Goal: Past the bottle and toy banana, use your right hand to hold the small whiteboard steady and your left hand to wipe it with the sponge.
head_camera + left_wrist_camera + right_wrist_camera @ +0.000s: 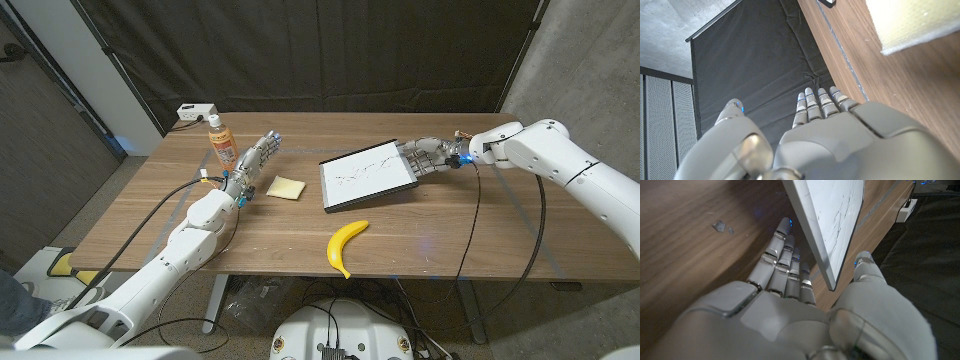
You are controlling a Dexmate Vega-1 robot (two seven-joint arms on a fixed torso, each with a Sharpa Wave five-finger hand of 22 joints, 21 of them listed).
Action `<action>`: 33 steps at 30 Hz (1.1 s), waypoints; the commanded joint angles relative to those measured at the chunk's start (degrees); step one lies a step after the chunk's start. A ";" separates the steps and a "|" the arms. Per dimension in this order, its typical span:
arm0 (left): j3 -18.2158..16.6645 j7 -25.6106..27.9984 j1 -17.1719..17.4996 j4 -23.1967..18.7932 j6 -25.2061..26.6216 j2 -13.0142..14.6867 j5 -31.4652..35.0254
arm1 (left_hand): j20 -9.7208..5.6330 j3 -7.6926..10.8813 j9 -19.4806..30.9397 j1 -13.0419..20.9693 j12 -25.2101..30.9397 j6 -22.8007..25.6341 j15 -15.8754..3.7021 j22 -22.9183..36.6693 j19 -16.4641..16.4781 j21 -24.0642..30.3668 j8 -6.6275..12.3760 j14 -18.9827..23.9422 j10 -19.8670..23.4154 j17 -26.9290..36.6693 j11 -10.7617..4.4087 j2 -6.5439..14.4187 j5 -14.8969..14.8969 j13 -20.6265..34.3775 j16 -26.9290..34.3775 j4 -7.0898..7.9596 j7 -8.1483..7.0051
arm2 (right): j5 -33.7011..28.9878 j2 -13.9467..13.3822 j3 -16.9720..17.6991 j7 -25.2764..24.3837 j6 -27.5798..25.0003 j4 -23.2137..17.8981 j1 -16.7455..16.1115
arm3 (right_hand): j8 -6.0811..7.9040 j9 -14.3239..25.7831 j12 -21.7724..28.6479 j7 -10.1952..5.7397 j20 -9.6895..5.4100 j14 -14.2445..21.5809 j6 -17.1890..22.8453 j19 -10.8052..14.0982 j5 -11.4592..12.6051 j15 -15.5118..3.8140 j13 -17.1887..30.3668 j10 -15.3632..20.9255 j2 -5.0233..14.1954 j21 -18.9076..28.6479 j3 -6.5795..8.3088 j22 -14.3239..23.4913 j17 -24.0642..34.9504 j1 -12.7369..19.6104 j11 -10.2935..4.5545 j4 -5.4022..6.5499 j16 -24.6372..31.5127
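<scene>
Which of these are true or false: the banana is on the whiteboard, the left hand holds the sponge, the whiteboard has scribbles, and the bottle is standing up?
1. The toy banana lies on the whiteboard. False: it lies on the table, nearer the robot.
2. The left hand holds the sponge. False: the sponge lies beside it, untouched.
3. The whiteboard has scribbles. True.
4. The bottle stands upright. True.
5. The right hand is at the whiteboard's edge. True.

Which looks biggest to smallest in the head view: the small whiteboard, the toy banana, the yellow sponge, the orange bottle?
1. White rectangular whiteboard with black frame, clearly largest.
2. Yellow plastic toy banana.
3. Orange bottle with white cap; the bottle stands upright and farther back.
4. Pale yellow square sponge.
</scene>
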 commanded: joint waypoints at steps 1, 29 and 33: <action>0.12 0.34 -0.14 0.16 0.19 -0.52 -0.28 | 0.74 0.17 0.11 0.07 0.19 0.59 0.14 0.16 0.22 -0.20 0.46 0.53 0.47 0.24 0.13 0.52 -0.08 0.31 0.31 -0.02 -0.22 | -1.94 0.94 -2.21 2.22 0.30 1.90 1.99 | -0.23 0.30 -0.58 3.52 -2.64 -0.95 -0.02 0.75 -0.36 -0.62 0.23 -0.50 -0.38 -0.36 0.50 0.22 0.20 2.53 -0.35 0.08 -0.51; 0.50 -0.03 -0.48 0.03 1.27 -0.58 -0.61 | 0.91 0.08 0.14 0.20 -0.08 1.21 0.09 0.20 0.24 -0.59 0.28 0.84 0.78 0.27 -0.10 1.06 -0.50 0.34 0.14 0.19 -0.43 | -5.66 2.47 -5.50 4.33 -1.24 2.59 4.60 | 0.53 0.43 -0.40 2.71 -4.58 1.40 2.87 2.41 -0.45 -3.40 0.27 1.32 1.63 -0.80 0.65 0.58 1.11 11.59 -1.81 0.66 1.14; 0.48 0.16 -0.47 -0.12 1.37 -0.56 -0.56 | 0.91 0.05 0.15 0.23 -0.09 1.38 -0.01 0.20 0.27 -0.65 0.27 0.88 0.95 0.27 0.18 1.13 -0.57 0.34 0.10 0.22 -0.52 | -5.22 2.70 -4.69 3.43 -0.78 1.93 3.80 | 1.01 0.61 0.55 1.62 -7.74 4.60 4.84 6.54 -0.54 -5.52 0.41 3.89 2.67 1.02 0.55 1.04 1.42 12.76 -3.35 1.46 1.75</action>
